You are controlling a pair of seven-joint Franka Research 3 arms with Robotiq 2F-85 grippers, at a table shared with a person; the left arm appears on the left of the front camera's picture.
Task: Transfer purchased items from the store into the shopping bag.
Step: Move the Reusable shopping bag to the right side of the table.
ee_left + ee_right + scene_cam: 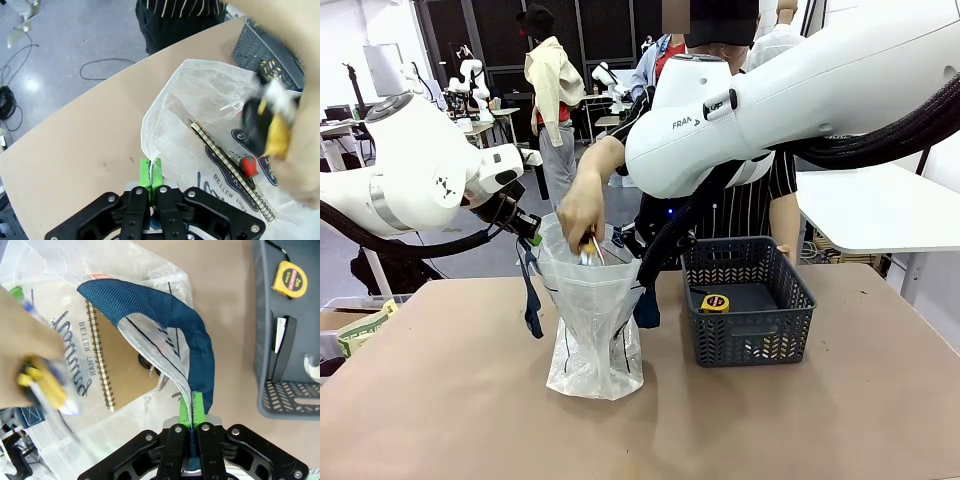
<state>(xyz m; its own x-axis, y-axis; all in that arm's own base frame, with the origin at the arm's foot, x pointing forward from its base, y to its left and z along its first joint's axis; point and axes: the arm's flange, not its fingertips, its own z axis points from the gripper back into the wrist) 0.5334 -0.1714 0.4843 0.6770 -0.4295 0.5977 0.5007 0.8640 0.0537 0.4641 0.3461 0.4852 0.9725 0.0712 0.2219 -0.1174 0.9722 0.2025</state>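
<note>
The clear shopping bag [592,330] stands upright on the brown table, held open by both grippers. My left gripper [527,228] [151,173] is shut on its left rim. My right gripper [642,258] [191,409] is shut on the right rim by the navy strap [170,315]. A person's hand [582,212] reaches into the bag's mouth holding a blurred yellow-and-black item [272,131] [44,382]. A tan spiral notebook [117,365] [227,167] lies inside the bag. The dark grey basket [790,290] stands right of the bag. In it lies the yellow tape measure [714,302] [289,280].
A black flat item [282,347] and a white piece [312,365] also lie in the basket [260,330]. The person in a striped shirt [760,205] stands behind the basket. A bin with papers [360,328] sits off the table's left edge. A white table [880,205] is at back right.
</note>
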